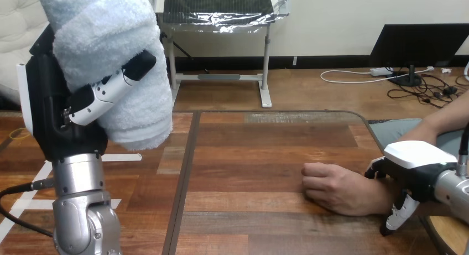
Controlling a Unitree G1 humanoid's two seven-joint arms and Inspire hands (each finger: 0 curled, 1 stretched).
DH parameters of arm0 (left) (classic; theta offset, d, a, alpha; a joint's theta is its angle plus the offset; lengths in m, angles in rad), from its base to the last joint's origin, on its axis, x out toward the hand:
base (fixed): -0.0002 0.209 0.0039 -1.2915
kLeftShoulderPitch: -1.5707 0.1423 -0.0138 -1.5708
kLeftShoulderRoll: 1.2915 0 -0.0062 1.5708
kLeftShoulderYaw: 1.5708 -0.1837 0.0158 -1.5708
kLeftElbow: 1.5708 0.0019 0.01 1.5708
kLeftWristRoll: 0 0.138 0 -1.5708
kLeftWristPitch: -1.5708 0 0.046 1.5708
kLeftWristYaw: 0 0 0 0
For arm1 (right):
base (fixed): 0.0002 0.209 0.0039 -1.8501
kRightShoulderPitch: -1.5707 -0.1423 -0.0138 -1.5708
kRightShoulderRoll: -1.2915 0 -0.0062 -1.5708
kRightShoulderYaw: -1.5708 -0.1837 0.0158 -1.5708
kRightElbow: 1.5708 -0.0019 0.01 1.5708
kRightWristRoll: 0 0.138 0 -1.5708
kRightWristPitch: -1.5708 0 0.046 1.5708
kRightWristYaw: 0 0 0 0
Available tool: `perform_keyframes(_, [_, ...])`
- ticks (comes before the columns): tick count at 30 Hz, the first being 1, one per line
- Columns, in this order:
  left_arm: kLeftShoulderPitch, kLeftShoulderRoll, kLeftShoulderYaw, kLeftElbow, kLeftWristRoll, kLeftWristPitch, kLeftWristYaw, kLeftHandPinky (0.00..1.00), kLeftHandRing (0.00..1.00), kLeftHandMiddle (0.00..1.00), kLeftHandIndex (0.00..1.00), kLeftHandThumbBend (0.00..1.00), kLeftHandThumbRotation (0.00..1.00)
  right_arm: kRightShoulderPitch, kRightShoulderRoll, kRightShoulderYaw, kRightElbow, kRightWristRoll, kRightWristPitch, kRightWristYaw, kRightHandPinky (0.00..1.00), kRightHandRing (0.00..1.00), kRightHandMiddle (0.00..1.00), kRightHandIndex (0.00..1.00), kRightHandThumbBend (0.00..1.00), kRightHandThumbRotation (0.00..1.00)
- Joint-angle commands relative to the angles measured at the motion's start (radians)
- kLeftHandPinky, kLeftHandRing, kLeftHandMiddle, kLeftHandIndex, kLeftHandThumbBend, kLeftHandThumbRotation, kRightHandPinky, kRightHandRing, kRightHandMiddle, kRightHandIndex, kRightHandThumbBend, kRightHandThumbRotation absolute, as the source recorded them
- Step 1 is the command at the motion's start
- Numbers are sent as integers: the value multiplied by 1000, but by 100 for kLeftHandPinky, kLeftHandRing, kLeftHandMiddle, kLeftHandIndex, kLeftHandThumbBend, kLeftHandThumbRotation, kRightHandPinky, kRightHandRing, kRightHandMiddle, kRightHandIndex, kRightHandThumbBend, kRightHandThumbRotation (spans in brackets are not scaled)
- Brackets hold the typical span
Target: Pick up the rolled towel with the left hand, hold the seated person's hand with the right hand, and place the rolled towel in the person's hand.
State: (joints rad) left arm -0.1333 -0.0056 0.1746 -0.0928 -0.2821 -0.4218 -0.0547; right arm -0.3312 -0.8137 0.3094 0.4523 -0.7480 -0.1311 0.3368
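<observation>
L hand (83,103), raised at near left, is clenched round the pale blue rolled terry towel (110,45), well above the brown wooden surface (249,155). R hand (415,158), at right, seems curled round the person's wrist (381,197), partly hidden. The person's hand (334,190) rests on the surface.
</observation>
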Motion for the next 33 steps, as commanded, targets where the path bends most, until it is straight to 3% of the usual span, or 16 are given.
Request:
perform_keyframes(1, [-47,7,-4,-55,0,-8,-6,22,28,34,39,53,0,-39,-48,-23,25,3,9,6,54,75,79,78,99,16])
perform_keyframes(12, [-48,6,-3,-55,7,-9,-1,21,27,34,39,53,0,-26,-60,-38,21,23,-6,-2,51,73,77,76,100,15])
perform_keyframes(33, [-47,5,-3,-57,9,-2,2,21,27,33,39,53,0,-29,-79,-33,40,29,-9,9,54,75,78,77,100,15])
